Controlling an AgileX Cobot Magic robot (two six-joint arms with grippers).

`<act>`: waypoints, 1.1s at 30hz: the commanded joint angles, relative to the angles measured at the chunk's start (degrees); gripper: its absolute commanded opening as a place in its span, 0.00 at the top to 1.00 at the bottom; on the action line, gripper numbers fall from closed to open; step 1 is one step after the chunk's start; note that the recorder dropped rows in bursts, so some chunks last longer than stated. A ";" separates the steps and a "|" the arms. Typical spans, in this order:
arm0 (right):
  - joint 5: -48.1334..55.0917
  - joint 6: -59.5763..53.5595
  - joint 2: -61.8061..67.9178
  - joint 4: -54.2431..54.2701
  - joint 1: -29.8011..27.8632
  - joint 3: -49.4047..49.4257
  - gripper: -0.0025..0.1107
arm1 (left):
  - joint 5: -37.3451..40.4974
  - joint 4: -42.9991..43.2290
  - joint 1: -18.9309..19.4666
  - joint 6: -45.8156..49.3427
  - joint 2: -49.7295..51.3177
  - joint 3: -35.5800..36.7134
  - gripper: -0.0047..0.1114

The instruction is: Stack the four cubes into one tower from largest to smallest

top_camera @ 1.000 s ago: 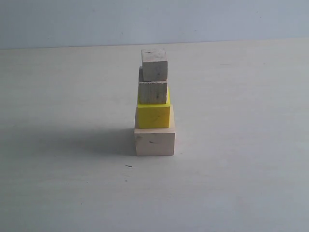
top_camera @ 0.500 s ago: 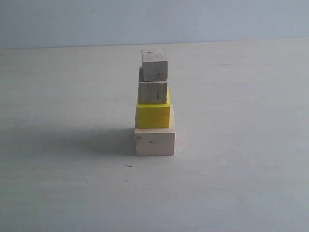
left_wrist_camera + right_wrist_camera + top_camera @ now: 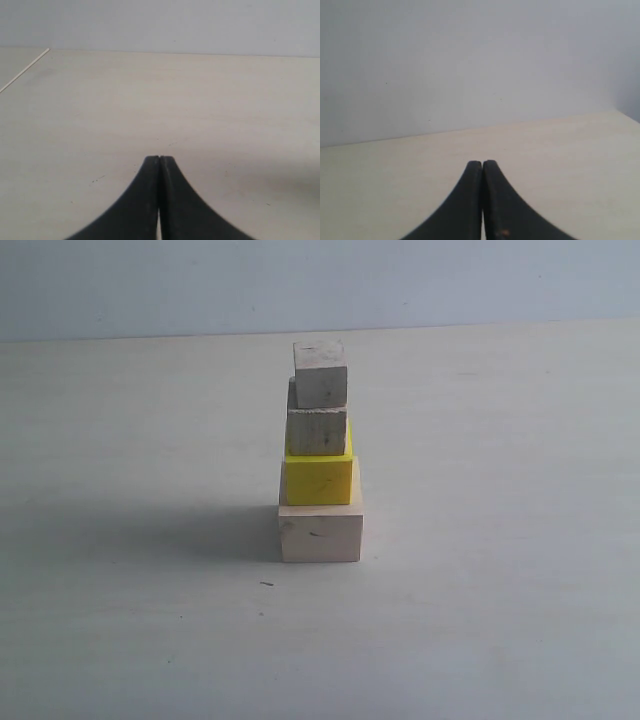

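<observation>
The tabletop (image 3: 120,620) is pale and smooth, like light wood. The large pale wood cube (image 3: 320,533) sits flat on it near the middle. A tiny dark speck (image 3: 267,584) lies near the cube's front.

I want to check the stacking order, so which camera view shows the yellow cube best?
The exterior view: the yellow cube sits there unobstructed, on the large pale wood cube and under the smaller bare wood cube. Neither wrist view shows it; each shows its own shut jaws and the table.
</observation>
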 commanded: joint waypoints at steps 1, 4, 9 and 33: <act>3.12 -0.48 -0.32 -0.04 -0.37 0.23 0.98 | -0.59 -0.21 0.02 -0.37 -0.29 0.20 0.96; 7.44 -0.48 -0.32 0.24 -0.14 0.23 0.98 | -0.59 -0.21 0.02 -0.37 -0.29 0.20 0.96; 8.72 -0.48 -0.32 1.03 3.55 0.23 0.98 | -0.59 -0.21 0.02 -0.37 -0.29 0.20 0.96; 8.37 -13.68 -0.32 10.78 5.01 0.23 0.98 | -0.59 -0.21 0.02 -0.37 -0.29 0.20 0.96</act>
